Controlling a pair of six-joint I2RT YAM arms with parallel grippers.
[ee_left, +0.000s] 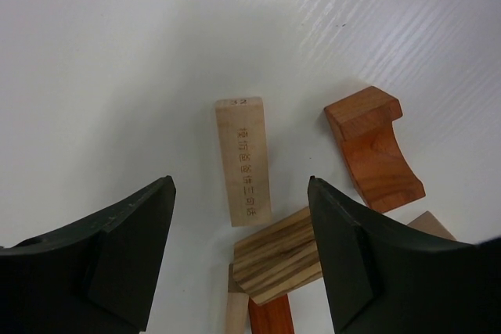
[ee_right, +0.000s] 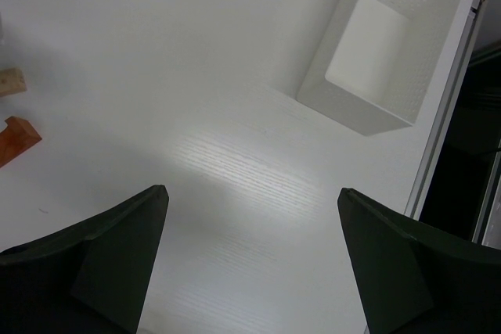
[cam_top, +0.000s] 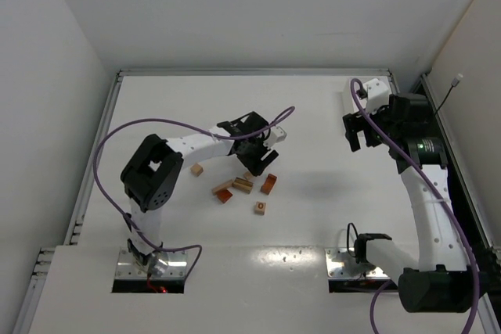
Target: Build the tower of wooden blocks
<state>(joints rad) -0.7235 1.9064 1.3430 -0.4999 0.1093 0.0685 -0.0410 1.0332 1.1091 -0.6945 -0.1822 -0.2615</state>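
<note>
The blocks of the wood block tower lie loose in a cluster at mid table: a striped tan block (cam_top: 242, 185), a reddish-brown arch (cam_top: 268, 184), a red flat piece (cam_top: 224, 193) and two small cubes (cam_top: 196, 169) (cam_top: 259, 208). My left gripper (cam_top: 258, 163) hangs low over them, open. In the left wrist view the striped block (ee_left: 278, 256) rests beside a red piece (ee_left: 270, 320), close against the right finger (ee_left: 368, 263) and apart from the left one. A light tan rectangle (ee_left: 243, 160) and the arch (ee_left: 372, 146) lie just beyond. My right gripper (ee_right: 253, 189) is open and empty.
A white rectangular tray (ee_right: 391, 44) stands at the far right by the table's edge rail, ahead of the right gripper (cam_top: 356, 134). The arch's corner (ee_right: 16, 138) shows at the left edge of the right wrist view. Purple cables loop over both arms.
</note>
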